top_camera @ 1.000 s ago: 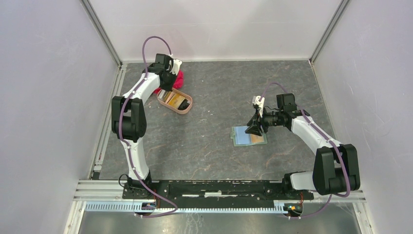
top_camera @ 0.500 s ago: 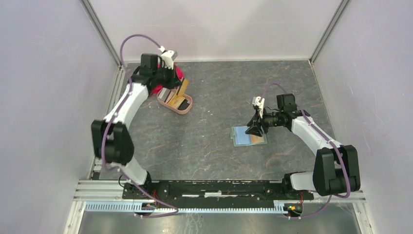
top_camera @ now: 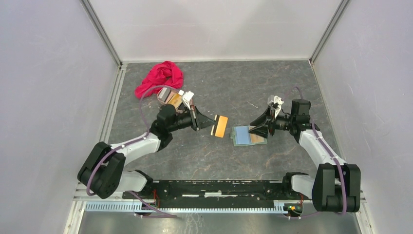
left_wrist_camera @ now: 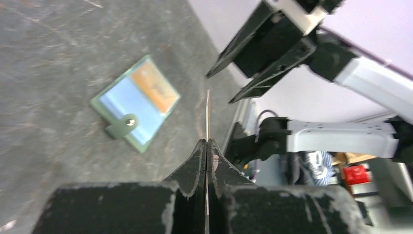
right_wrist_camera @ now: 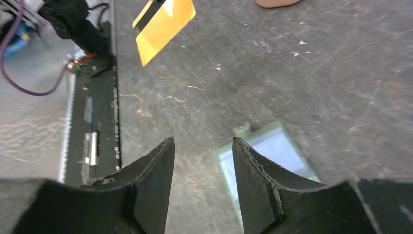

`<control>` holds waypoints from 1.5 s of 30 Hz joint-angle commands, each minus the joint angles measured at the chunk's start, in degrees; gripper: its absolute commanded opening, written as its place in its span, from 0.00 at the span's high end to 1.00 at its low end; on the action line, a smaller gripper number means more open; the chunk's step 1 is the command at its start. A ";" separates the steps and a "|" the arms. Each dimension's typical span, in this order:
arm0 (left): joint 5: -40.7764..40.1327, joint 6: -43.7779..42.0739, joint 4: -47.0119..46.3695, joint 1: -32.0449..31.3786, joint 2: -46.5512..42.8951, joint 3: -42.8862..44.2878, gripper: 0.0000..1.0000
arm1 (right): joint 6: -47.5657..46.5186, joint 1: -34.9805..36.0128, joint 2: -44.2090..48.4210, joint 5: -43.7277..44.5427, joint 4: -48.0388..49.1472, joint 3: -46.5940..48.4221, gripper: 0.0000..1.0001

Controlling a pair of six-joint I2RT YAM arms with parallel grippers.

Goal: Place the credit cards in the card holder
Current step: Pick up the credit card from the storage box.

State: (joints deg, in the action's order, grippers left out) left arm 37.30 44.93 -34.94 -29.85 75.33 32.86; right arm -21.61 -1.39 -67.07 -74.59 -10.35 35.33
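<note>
left pincer (top_camera: 208,123) is grasping an orange-gold credit card (top_camera: 222,126) just beside the open sage-green card holder (top_camera: 242,137) lying on the bench (top_camera: 209,156); right pincer (top_camera: 255,128) is hovering released over it.

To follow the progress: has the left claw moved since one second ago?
Yes. The left claw, shut on the orange card, went from the far-left corner rightward, close to the card holder.

Orange card (right_wrist_camera: 163,25) left of open card holder (right_wrist_camera: 275,151)
</note>
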 commanded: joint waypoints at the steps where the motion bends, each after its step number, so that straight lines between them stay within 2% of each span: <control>1: -7.17 16.90 -29.87 -4.05 2.04 -5.40 0.98 | 12.94 -0.07 0.49 -6.65 11.87 -2.37 0.47; 4: -8.39 20.59 -39.89 -6.43 7.76 -7.14 0.98 | 11.37 0.35 -1.78 -8.77 7.88 -1.41 0.43; 7: -9.27 23.07 -46.80 -7.96 13.76 -6.33 0.98 | 2.47 1.05 -5.91 -11.61 -2.63 1.79 0.41; 10: -10.21 23.55 -49.18 -9.63 18.11 -3.92 0.98 | -5.68 3.61 -9.34 -13.85 -12.04 4.98 0.38; 12: -11.11 22.74 -48.75 -10.47 19.75 -2.69 0.98 | -8.27 4.48 -9.58 -11.97 -14.56 5.81 0.37; 14: -12.24 22.12 -48.44 -11.23 20.76 -2.09 0.98 | -6.77 4.89 -8.81 -9.23 -12.67 5.25 0.34; 17: -14.10 21.66 -48.54 -12.61 22.48 -1.53 0.98 | 9.05 5.04 -6.88 -5.87 2.98 0.99 0.34; 21: -16.01 22.15 -50.29 -14.50 24.73 -1.29 0.98 | 16.29 5.17 -5.19 -3.84 11.67 -1.75 0.33; 30: -18.12 20.61 -48.96 -15.83 25.40 -0.78 0.98 | 15.89 5.99 -4.73 -5.72 10.73 -1.15 0.38; 35: -18.35 19.78 -48.25 -16.49 25.80 -0.11 0.98 | 15.51 6.11 -4.97 -5.87 10.44 -0.65 0.44; 41: -18.19 19.24 -48.34 -17.15 26.68 0.52 0.98 | 15.59 6.15 -5.90 -7.74 8.19 0.13 0.58; 45: -18.22 17.80 -48.76 -17.50 26.88 0.50 0.98 | 15.10 6.20 -5.88 -7.86 7.46 0.43 0.59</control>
State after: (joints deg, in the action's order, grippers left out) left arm 19.55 65.87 -80.95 -46.54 101.75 32.01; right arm -5.85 4.51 -72.86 -80.97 -2.55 33.82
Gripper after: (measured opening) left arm 0.025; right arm 0.413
